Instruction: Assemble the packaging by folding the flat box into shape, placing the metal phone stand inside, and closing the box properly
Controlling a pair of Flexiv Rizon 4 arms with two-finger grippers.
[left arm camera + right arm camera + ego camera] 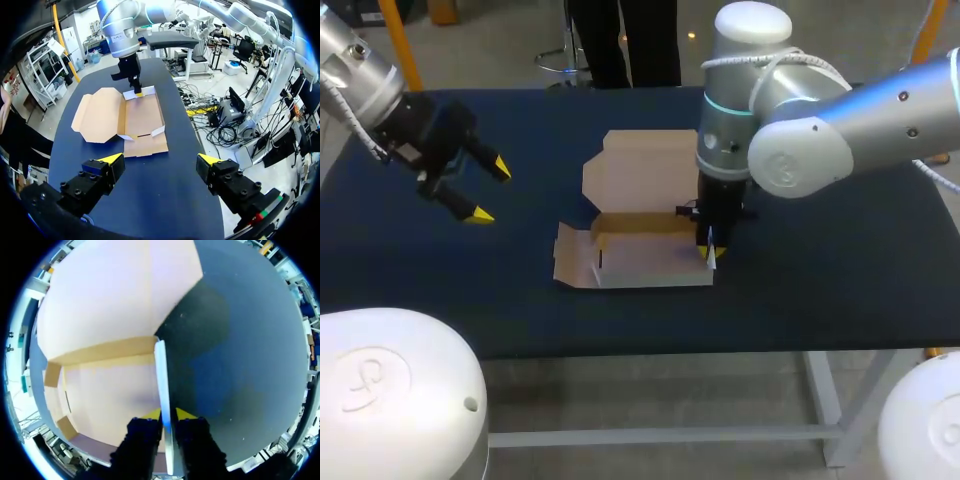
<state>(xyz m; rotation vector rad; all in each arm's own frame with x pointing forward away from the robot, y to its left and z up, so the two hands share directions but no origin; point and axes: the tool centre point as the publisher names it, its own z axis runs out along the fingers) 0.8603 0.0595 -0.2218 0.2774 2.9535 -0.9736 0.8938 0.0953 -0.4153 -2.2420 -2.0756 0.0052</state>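
Note:
The cardboard box (pixel 640 215) lies part-folded at mid-table, its lid (pixel 640 165) flat towards the far side and its tray walls partly raised. My right gripper (pixel 710 252) points straight down at the box's right wall. In the right wrist view that wall (pixel 162 375) stands on edge between the yellow tips of the right gripper (pixel 168 414), which press it from both sides. My left gripper (pixel 485 190) hangs open over bare table left of the box. From the left wrist the box (pixel 130 117) lies ahead of the wide-open left gripper (pixel 161 160). No phone stand is in view.
The dark blue table top (pixel 840 280) spreads around the box on all sides. A loose end flap (pixel 570 262) sticks out at the box's left front corner. My right arm's elbow (pixel 790 150) looms over the table's right half.

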